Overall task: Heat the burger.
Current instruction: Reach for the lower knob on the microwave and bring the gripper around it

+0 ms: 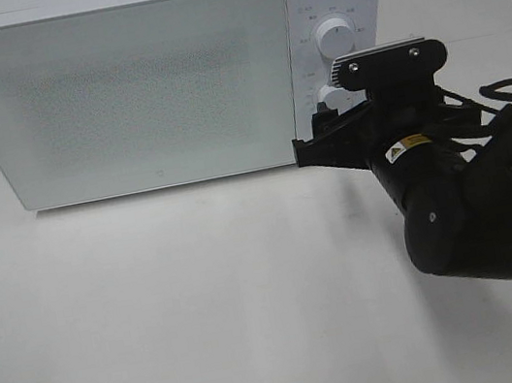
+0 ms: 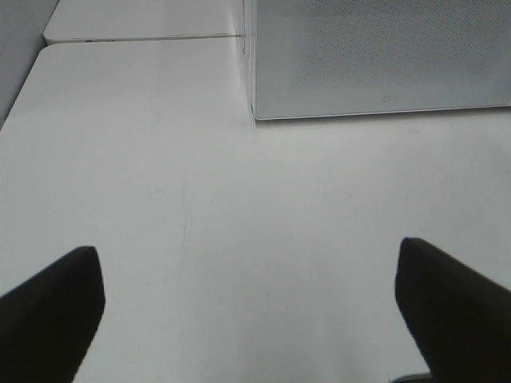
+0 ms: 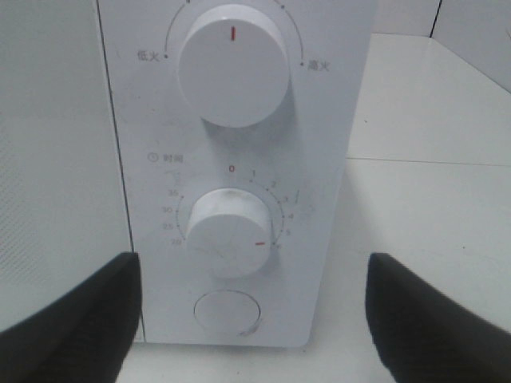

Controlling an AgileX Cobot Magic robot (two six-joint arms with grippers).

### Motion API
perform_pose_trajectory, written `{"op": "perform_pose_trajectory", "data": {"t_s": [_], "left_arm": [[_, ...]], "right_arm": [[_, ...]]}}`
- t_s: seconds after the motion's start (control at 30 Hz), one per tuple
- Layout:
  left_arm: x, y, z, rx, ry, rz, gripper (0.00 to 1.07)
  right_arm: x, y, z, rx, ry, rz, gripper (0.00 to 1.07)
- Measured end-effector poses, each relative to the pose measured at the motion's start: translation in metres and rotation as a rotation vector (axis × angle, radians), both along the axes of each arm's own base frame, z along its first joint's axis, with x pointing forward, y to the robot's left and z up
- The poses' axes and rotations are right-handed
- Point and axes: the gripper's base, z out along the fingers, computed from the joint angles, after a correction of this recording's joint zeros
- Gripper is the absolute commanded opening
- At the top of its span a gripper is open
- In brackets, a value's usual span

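Observation:
The burger is out of view in every frame. A white microwave (image 1: 120,86) stands at the back of the table with its door shut. My right gripper (image 1: 321,136) hangs open just in front of the control panel, level with the lower timer knob (image 1: 331,97). In the right wrist view the gripper (image 3: 253,263) has its two dark fingers spread to either side of that knob (image 3: 230,231) without touching it. The knob's red mark points low and to the right, away from the 0. My left gripper (image 2: 247,251) is open over bare table and holds nothing.
An upper power knob (image 3: 233,64) has its red mark straight up, and a round button (image 3: 227,313) sits below the timer knob. The microwave's front corner (image 2: 255,112) lies ahead of the left gripper. The white table (image 1: 207,308) has seams behind the microwave.

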Motion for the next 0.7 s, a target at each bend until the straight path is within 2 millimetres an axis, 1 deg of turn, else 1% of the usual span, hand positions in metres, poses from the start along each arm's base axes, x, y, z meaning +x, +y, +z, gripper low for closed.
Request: {"op": "perform_pose_trajectory", "data": {"t_s": [0.13, 0.17, 0.23, 0.33, 0.53, 0.7], "left_arm": [[0.000, 0.000, 0.000, 0.000, 0.000, 0.000, 0.91], [0.000, 0.000, 0.000, 0.000, 0.000, 0.000, 0.91], [0.000, 0.000, 0.000, 0.000, 0.000, 0.000, 0.91], [0.000, 0.000, 0.000, 0.000, 0.000, 0.000, 0.91], [0.000, 0.000, 0.000, 0.000, 0.000, 0.000, 0.91], [0.000, 0.000, 0.000, 0.000, 0.000, 0.000, 0.91]], "right_arm": [[0.008, 0.001, -0.001, 0.002, -0.007, -0.003, 0.75], [0.014, 0.001, -0.002, -0.002, -0.011, 0.001, 0.75], [0.017, 0.003, -0.003, -0.001, -0.014, 0.005, 0.75], [0.027, 0.004, -0.008, -0.002, -0.004, 0.008, 0.75], [0.037, 0.009, -0.010, 0.000, -0.015, 0.016, 0.75], [0.046, 0.008, -0.016, -0.002, -0.010, 0.001, 0.75]]}}
